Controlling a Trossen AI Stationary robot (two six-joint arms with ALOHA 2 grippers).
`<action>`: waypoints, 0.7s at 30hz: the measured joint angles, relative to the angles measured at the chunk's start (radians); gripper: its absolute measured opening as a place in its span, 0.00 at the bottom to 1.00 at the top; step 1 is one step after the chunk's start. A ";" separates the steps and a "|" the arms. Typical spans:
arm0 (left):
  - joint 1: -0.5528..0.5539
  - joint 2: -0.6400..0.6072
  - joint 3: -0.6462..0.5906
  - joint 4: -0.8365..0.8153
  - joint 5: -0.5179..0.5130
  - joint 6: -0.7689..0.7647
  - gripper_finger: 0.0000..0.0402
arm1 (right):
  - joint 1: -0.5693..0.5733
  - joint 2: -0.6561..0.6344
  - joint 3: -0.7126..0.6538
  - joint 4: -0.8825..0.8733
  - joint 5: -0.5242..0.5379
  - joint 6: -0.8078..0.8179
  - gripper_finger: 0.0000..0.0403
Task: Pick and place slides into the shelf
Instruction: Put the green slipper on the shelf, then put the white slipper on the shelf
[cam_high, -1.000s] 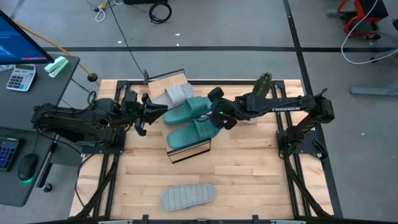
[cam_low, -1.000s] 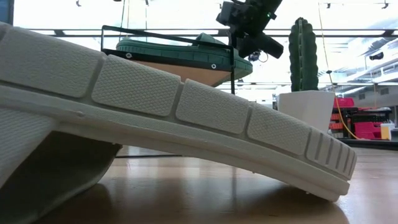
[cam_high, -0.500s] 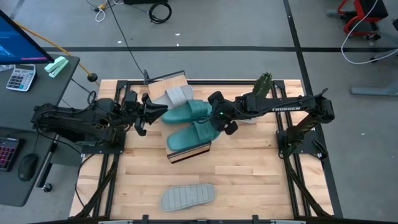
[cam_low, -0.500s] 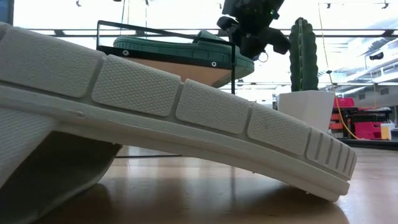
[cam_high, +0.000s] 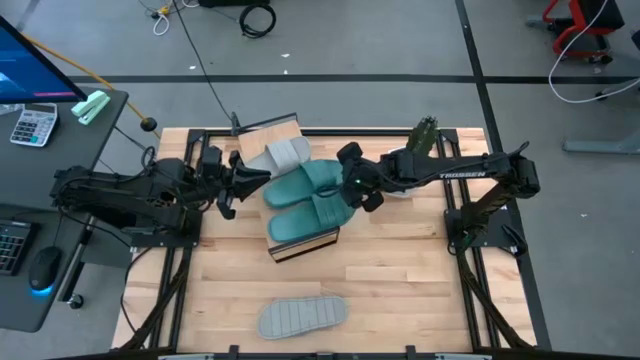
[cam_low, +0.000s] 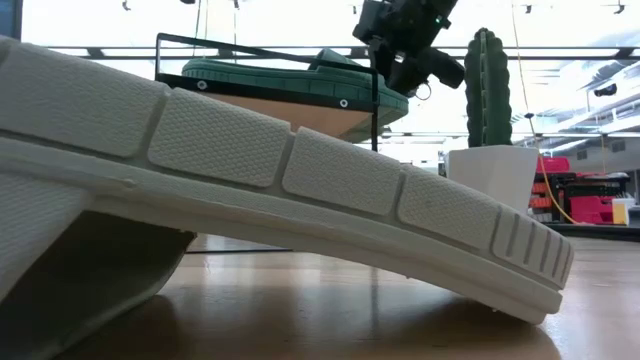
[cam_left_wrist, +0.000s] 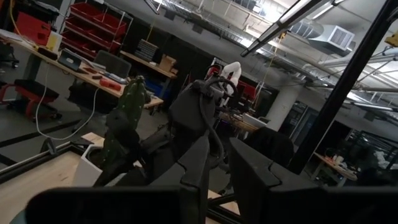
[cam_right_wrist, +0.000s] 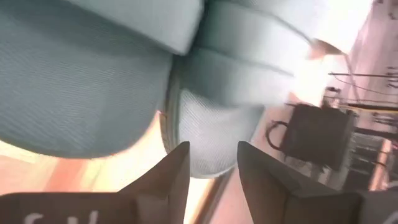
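Slides of teal-green rubber, 2 of them (cam_high: 305, 184) (cam_high: 305, 217), lie side by side on the light wood rectangular shelf with dark edge trim (cam_high: 305, 246), which stands tilted near the middle of the slatted wooden tabletop (cam_high: 400, 290). A pale grey rubber slide (cam_high: 283, 153) sits on the same shelf at its far end, just beyond the teal pair. Another pale grey slide with a ribbed sole (cam_high: 302, 317) lies sole-up on the tabletop, well apart from the shelf on its near side.

The right gripper (cam_high: 356, 185) hovers at the shelf's right edge, just beside the teal slides, fingers (cam_right_wrist: 168, 180) parted and gripping nothing. The left gripper (cam_high: 258, 178) hangs at the shelf's left side, near the grey slide, its fingers (cam_left_wrist: 249, 180) parted a little and empty. A green cactus in a white pot (cam_low: 488, 130) stands to the right of the shelf.
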 joint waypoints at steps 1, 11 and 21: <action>-0.003 0.000 0.000 0.000 0.000 0.000 0.17 | 0.000 -0.007 0.002 -0.001 0.012 -0.001 0.34; -0.009 0.000 0.000 -0.005 0.002 0.005 0.15 | -0.027 -0.016 0.112 0.009 -0.053 0.100 0.31; -0.025 0.001 0.000 -0.066 0.000 -0.010 0.15 | -0.084 -0.016 0.151 -0.025 -0.295 0.454 0.23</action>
